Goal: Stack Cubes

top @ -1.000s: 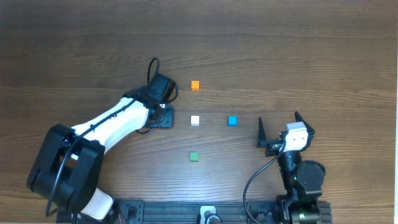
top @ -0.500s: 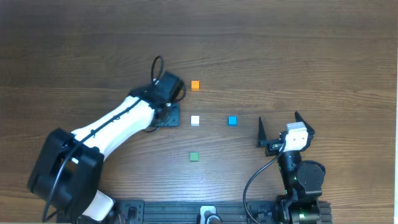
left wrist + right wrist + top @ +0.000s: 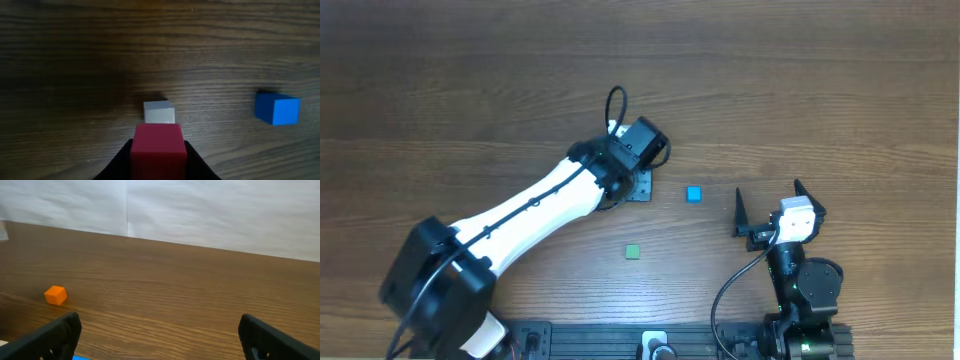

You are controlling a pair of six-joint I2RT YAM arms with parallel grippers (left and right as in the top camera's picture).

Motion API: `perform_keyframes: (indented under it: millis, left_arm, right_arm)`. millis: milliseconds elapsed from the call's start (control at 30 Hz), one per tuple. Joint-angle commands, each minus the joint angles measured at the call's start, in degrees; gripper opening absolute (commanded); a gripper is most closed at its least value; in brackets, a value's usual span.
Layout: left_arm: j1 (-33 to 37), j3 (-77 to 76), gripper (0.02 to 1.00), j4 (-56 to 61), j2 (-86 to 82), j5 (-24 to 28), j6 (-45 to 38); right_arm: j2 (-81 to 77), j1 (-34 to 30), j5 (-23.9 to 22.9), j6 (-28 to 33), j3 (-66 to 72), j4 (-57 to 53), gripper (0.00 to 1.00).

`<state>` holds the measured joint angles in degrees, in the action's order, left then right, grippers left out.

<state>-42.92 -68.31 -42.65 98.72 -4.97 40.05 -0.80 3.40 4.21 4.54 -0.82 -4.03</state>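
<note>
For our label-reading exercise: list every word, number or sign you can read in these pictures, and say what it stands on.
None. The red cube, white cube, blue cube, orange cube and green cube all show plain faces; the wooden table bears no print.

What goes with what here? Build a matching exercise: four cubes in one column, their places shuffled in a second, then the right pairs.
Things
1. red cube
2. white cube
3. blue cube
4. green cube

Places
A. on the table, the cube closest to the open right end effector
B. gripped in the left end effector
C. on the table, closest to the top view's bottom edge
D. on the table, close by the held cube

Pairs: 1-B, 2-D, 3-A, 4-C
</note>
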Motion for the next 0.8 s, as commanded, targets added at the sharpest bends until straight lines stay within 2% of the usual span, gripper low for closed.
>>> perform_keyframes:
  millis: [33,800]
  left_arm:
    - [-1.07,-3.91,0.077,-1.05,4.61,-0.92,2.45]
    - [-1.07,-4.68,0.086,-1.99,8.76,-0.94,2.86]
  right_arm:
    - [0.44,-0.33,0.48,0.07,0.52,0.13,0.993]
    - [0.44,-0.33,0.46,0.07,0.52,0.13,0.993]
